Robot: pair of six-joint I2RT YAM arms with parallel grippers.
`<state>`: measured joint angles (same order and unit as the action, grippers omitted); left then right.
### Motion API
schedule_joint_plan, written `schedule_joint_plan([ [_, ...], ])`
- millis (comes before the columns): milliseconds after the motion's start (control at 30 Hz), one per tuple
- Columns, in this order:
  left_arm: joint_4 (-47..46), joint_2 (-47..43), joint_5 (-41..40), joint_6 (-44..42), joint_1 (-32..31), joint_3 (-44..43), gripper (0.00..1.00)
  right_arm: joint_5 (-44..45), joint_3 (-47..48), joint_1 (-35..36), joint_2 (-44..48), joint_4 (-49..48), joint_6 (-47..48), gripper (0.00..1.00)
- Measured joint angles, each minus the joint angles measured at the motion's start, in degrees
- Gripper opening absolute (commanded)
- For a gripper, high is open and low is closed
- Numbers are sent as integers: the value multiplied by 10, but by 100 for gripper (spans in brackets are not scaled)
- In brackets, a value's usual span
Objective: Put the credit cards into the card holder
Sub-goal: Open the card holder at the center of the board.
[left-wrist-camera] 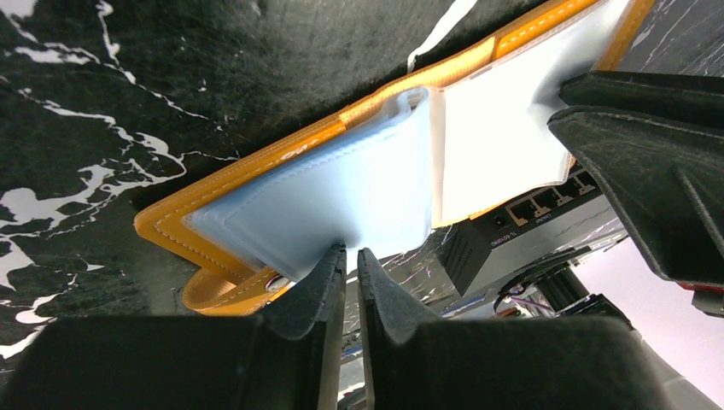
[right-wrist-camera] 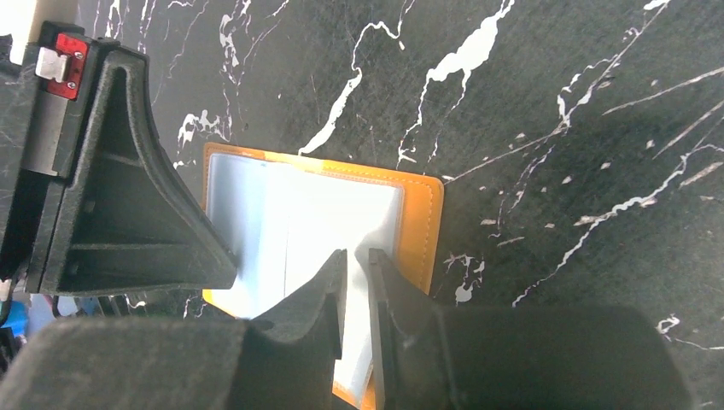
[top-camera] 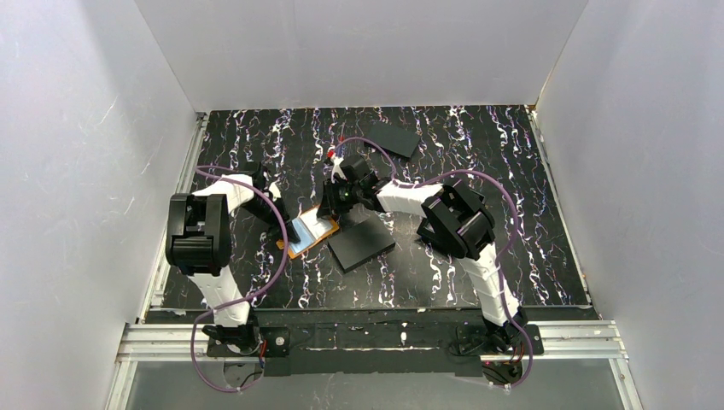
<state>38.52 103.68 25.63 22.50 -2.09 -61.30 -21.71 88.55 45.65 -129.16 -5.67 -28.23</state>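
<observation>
The orange card holder point(top-camera: 309, 232) lies open on the black marbled table between my two grippers. In the left wrist view its orange rim point(left-wrist-camera: 256, 162) frames pale blue-grey sleeves, and the clasp tab point(left-wrist-camera: 224, 295) sticks out below. My left gripper point(left-wrist-camera: 352, 249) has its jaws a narrow slit apart, tips at the lower edge of a raised blue sleeve point(left-wrist-camera: 324, 201); whether it is pinched is unclear. My right gripper point(right-wrist-camera: 357, 254) is closed on a white sleeve of the card holder point(right-wrist-camera: 420, 224), which creases at the tips. The credit cards are out of view.
A flat black rectangle point(top-camera: 361, 244) lies just right of the holder, under the right arm. Another black rectangle point(top-camera: 394, 139) sits at the back. White walls stand on three sides. A metal rail point(top-camera: 367, 337) runs along the near edge.
</observation>
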Motion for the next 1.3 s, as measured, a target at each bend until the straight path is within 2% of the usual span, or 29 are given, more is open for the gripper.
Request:
schedule_joint_plan([
  [167,10,7,-3,0,0,-8,10,-5,-6,-2,1,-12,-5,25],
  [300,9,0,-12,0,-2,-8,19,-5,-5,-2,2,-10,-5,26],
  [500,-20,-82,-43,-4,-3,13,28,-3,2,-1,9,18,-2,32],
  [700,-52,-150,-45,-5,-3,19,29,7,15,5,19,62,4,38],
  [1167,-73,-161,-9,-4,-8,32,33,27,48,34,41,132,28,56],
  [1300,-73,-161,-6,-4,-10,32,33,34,48,48,45,134,30,56],
])
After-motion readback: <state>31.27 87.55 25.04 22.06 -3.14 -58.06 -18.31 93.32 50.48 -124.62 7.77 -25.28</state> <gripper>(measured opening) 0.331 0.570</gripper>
